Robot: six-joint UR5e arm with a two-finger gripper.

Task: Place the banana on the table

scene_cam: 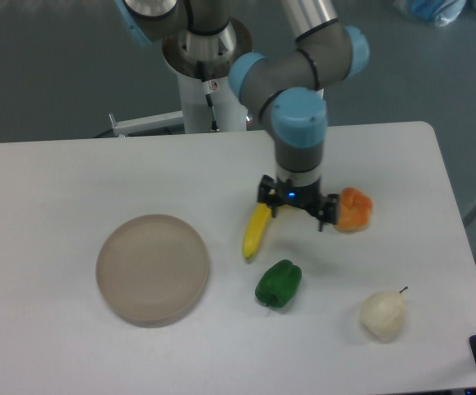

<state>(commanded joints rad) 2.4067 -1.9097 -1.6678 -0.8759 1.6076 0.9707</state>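
The yellow banana (255, 234) lies flat on the white table (65, 181), pointing down-left, just above the green pepper. My gripper (298, 216) hangs low over the table to the banana's right, open wide, with nothing between its fingers. Its left finger (267, 200) stands by the banana's upper end; whether they touch is unclear. Its right finger (329, 214) is close to the orange fruit.
A lumpy orange fruit (354, 209) sits right of the gripper. A green pepper (279, 284) lies below the banana, and a pale pear (383, 314) at the front right. A round beige plate (153, 269) rests at the left. The arm's base stands behind the table.
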